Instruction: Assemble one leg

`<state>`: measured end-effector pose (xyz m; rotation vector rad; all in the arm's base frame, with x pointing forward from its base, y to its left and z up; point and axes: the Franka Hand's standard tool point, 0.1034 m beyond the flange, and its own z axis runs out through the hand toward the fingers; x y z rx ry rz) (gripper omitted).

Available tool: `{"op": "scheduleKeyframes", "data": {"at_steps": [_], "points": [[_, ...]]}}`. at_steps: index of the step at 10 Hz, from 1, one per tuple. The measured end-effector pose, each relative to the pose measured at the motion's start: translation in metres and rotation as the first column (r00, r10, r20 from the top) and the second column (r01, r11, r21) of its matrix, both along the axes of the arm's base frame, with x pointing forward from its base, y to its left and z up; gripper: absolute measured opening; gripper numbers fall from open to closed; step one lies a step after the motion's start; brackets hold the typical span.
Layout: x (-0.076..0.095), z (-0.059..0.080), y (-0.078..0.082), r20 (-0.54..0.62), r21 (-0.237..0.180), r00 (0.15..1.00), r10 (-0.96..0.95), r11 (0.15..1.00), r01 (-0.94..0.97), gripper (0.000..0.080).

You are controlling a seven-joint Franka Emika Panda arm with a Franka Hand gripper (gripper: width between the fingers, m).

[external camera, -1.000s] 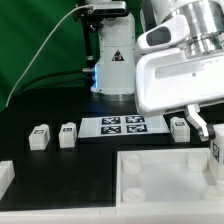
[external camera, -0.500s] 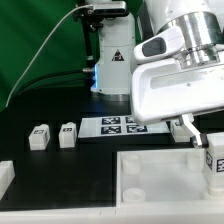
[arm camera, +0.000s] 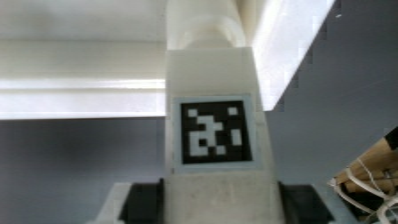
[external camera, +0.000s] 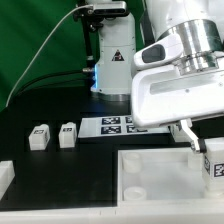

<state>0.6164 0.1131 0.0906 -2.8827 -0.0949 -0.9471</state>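
My gripper point(external camera: 207, 150) is shut on one leg point(external camera: 214, 166), a small white block with a black-and-white tag, and holds it over the far right part of the big white tray point(external camera: 165, 158). In the wrist view the leg point(arm camera: 217, 100) runs up between the dark fingers point(arm camera: 139, 204), tag facing the camera, with the tray's rim point(arm camera: 89, 80) beyond it. Two more legs point(external camera: 39, 137) point(external camera: 68, 134) stand on the black table at the exterior view's left.
The marker board point(external camera: 116, 125) lies flat behind the tray. The arm's white base point(external camera: 112, 60) stands at the back. A white part point(external camera: 5, 176) shows at the exterior view's left edge. A green backdrop closes the rear.
My gripper has come down a little with the leg, toward the tray's right side. The legs on the table have not moved.
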Motion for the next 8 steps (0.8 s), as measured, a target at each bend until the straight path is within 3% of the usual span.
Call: {"op": "scheduleKeyframes", "data": {"at_steps": [4, 6, 7, 8], "points": [[-0.0006, -0.0019, -0.0002, -0.029, 0.008, 0.999, -0.026, 1.0, 0.026, 0.0294], [-0.0014, -0.0032, -0.0002, -0.035, 0.008, 0.999, -0.025, 1.0, 0.026, 0.0543], [-0.0015, -0.0036, -0.0002, -0.036, 0.008, 0.999, -0.025, 1.0, 0.026, 0.0543], [-0.0017, -0.0038, -0.0002, -0.036, 0.008, 0.999, -0.025, 1.0, 0.026, 0.0627]]}}
